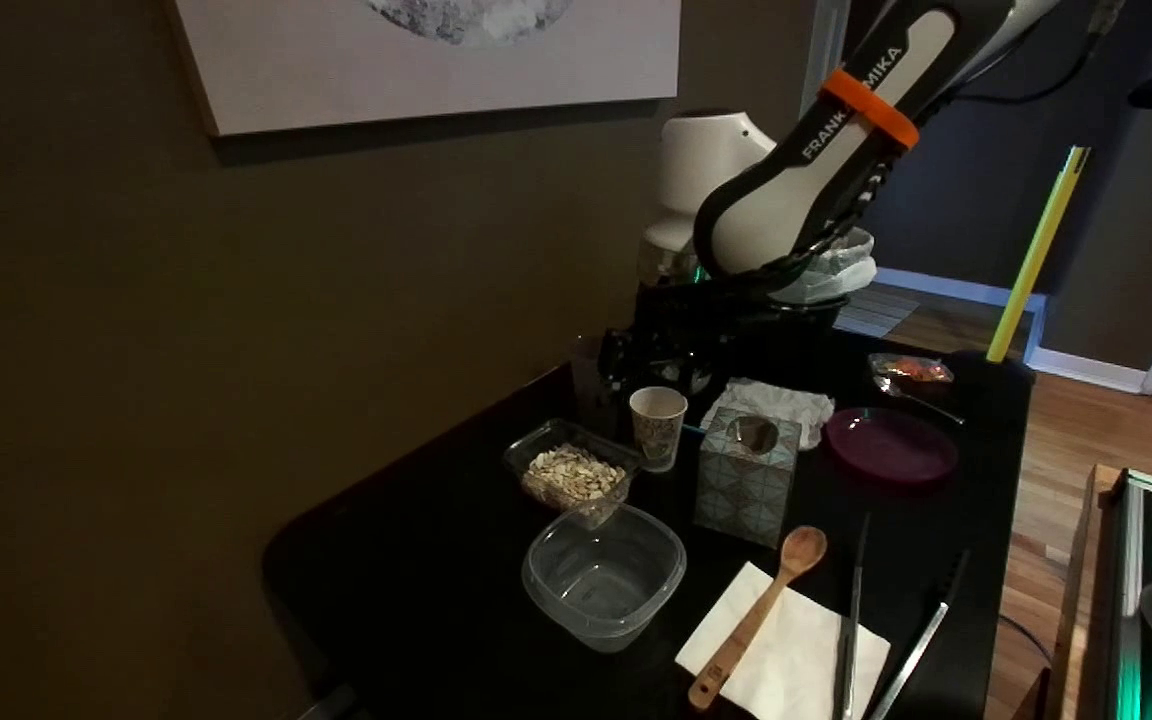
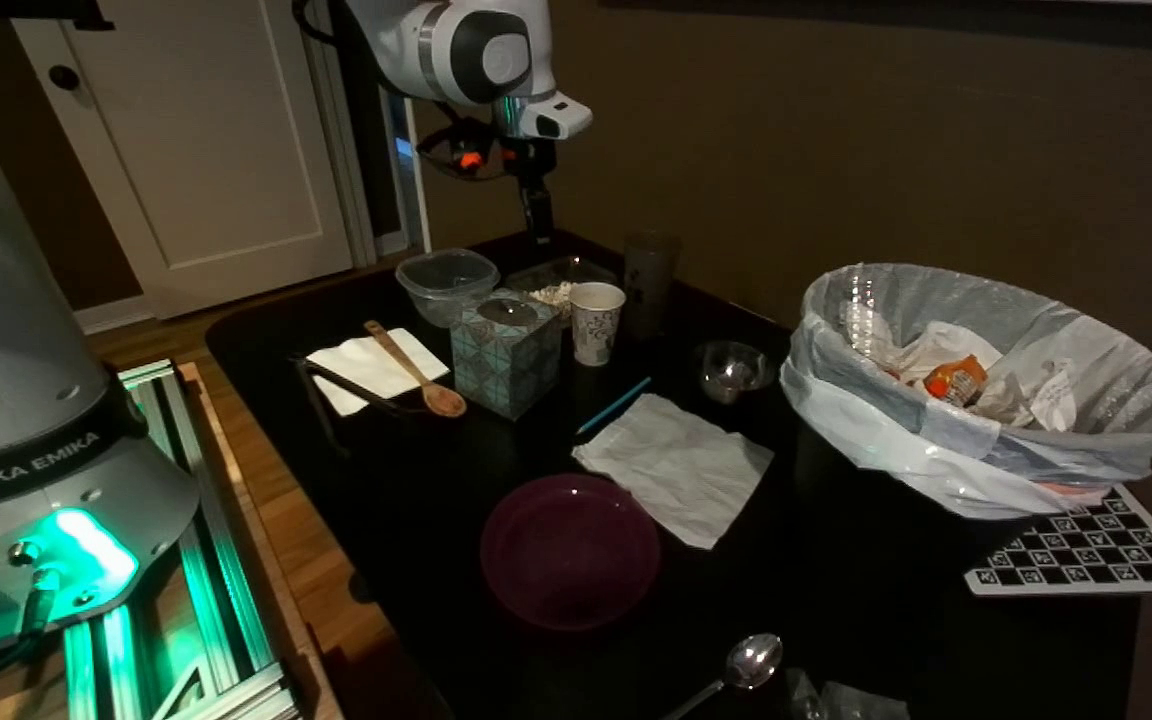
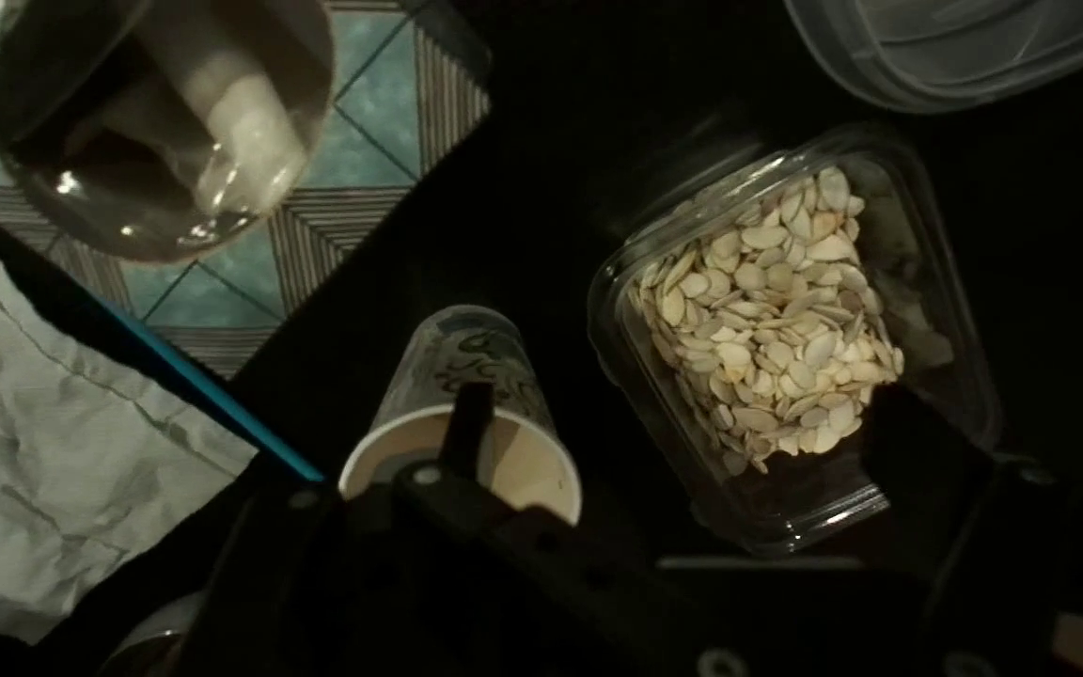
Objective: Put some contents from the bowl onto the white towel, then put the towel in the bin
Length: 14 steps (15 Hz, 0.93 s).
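- The black table (image 1: pixel 436 590) is stretching across both exterior views.
- The robot arm (image 1: pixel 776 230) is leaning over it in both exterior views.
- The bin (image 2: pixel 866 420) is standing near the small bowl (image 2: pixel 754 372), holding crumpled rubbish (image 2: pixel 936 345) and an orange wrapper (image 2: pixel 958 380).
- The claw (image 3: pixel 682 400) is hanging above the table, its fingers (image 3: pixel 471 423) standing wide apart; in the wrist view they are overlapping the paper cup (image 2: pixel 591 330) and the seed tub (image 3: pixel 833 512).
- The white towel (image 2: pixel 676 465) is lying creased on the table, between the small bowl and the purple plate (image 2: pixel 570 550).
- The tissue box (image 2: pixel 501 360) is standing upright between the napkin (image 1: pixel 796 650) and the towel.
- The napkin is lying under the wooden spoon (image 1: pixel 756 622) and one side of the tongs (image 1: pixel 853 640).
- The clear tub (image 1: pixel 601 625) is standing just beside the seed tub.
- The seed tub is holding a heap of pale seeds (image 3: pixel 776 329).
- The paper cup is standing upright near the tissue box.
- The small bowl is sitting upright, its inside showing too dimly to make out.
- The metal spoon (image 2: pixel 754 660) is lying near the plate.
- The blue stick (image 2: pixel 616 405) is lying just beside the towel.
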Motion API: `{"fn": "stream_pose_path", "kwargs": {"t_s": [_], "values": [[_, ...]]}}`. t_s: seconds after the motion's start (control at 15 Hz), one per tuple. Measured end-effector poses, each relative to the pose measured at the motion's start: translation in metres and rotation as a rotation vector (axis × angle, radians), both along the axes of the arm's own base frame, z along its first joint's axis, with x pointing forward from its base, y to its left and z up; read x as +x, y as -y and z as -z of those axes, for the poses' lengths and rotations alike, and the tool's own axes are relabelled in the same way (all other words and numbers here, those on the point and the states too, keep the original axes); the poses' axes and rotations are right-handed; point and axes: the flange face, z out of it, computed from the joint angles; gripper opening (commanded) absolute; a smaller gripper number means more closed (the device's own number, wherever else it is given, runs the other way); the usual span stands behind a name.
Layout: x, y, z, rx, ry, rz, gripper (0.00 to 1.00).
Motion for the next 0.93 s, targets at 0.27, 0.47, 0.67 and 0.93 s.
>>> {"fn": "stream_pose_path", "kwargs": {"t_s": [0.27, 0.47, 0.67, 0.93], "values": [[0.009, -0.018, 0.028, 0.030, -0.001, 0.110, 1.00], [0.025, -0.021, 0.052, 0.039, 0.009, 0.152, 1.00], [0.043, -0.028, 0.073, 0.044, 0.014, 0.171, 1.00], [0.065, -0.045, 0.094, 0.066, 0.018, 0.188, 1.00]]}}
